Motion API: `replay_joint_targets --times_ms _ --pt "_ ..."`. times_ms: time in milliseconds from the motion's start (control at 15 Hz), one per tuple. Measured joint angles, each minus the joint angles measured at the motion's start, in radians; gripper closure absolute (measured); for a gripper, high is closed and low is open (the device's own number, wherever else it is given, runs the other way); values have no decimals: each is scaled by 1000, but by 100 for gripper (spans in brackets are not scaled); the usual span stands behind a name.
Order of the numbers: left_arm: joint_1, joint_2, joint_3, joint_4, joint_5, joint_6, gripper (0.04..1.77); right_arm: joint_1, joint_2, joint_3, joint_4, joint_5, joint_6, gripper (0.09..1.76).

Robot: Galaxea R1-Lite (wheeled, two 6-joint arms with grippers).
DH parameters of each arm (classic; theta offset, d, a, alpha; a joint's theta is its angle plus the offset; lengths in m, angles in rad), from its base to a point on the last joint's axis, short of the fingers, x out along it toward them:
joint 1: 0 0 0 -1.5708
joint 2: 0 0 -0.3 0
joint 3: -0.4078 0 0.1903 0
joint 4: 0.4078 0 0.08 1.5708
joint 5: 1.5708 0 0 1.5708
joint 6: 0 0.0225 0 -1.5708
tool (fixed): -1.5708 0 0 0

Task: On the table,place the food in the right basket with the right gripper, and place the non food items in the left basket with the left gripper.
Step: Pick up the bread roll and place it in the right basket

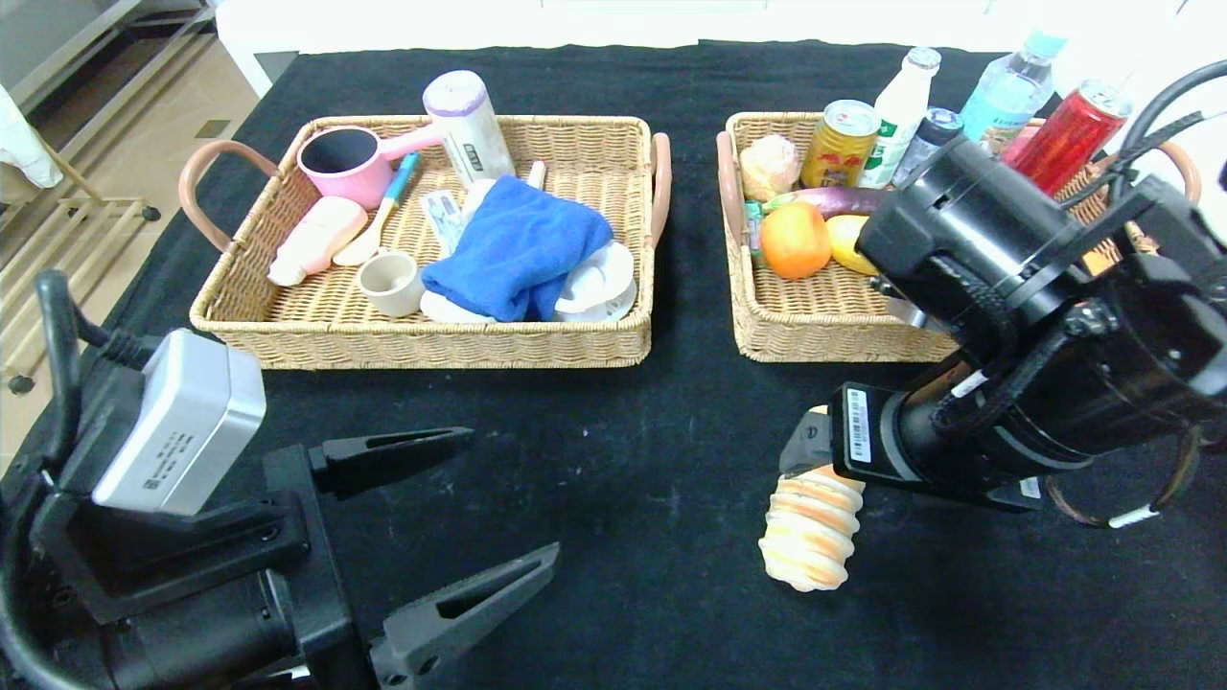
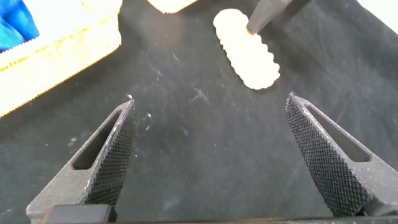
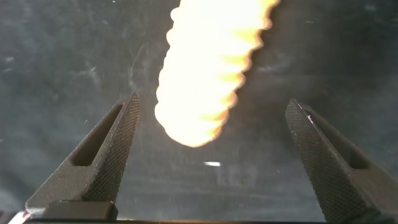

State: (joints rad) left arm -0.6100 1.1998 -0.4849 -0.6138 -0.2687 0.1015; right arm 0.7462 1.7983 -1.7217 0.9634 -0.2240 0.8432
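Observation:
The ridged bread roll point(image 1: 810, 532) lies on the black table point(image 1: 623, 450), in front of the right basket point(image 1: 824, 321). My right gripper point(image 3: 212, 99) hangs over the roll's near end, open; the roll point(image 3: 208, 68) sits between and beyond its fingertips, untouched. One finger point(image 1: 801, 446) shows in the head view. The orange point(image 1: 794, 240) and yellow fruit point(image 1: 848, 241) lie in the right basket. The blue cloth point(image 1: 518, 247) and cream cup point(image 1: 391, 283) lie in the left basket point(image 1: 422, 340). My left gripper point(image 1: 513, 494) is open and empty at the front left.
The right basket also holds an aubergine point(image 1: 839, 199), a yellow can point(image 1: 839, 144), bottles and a red can point(image 1: 1069, 134). The left basket holds a pink pot point(image 1: 345, 163), a white canister point(image 1: 470, 125) and white items. The left wrist view shows the roll point(image 2: 247, 50) and basket corner point(image 2: 56, 56).

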Motion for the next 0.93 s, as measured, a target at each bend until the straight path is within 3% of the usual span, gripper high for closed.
replay_joint_targets --times_ms 733,933 --pt "-2 -37 -1 3 -1 4 9 -17 143 -49 0 1 16 14" --pt "-2 -36 3 4 -1 4 9 -18 151 -49 0 4 18 58"
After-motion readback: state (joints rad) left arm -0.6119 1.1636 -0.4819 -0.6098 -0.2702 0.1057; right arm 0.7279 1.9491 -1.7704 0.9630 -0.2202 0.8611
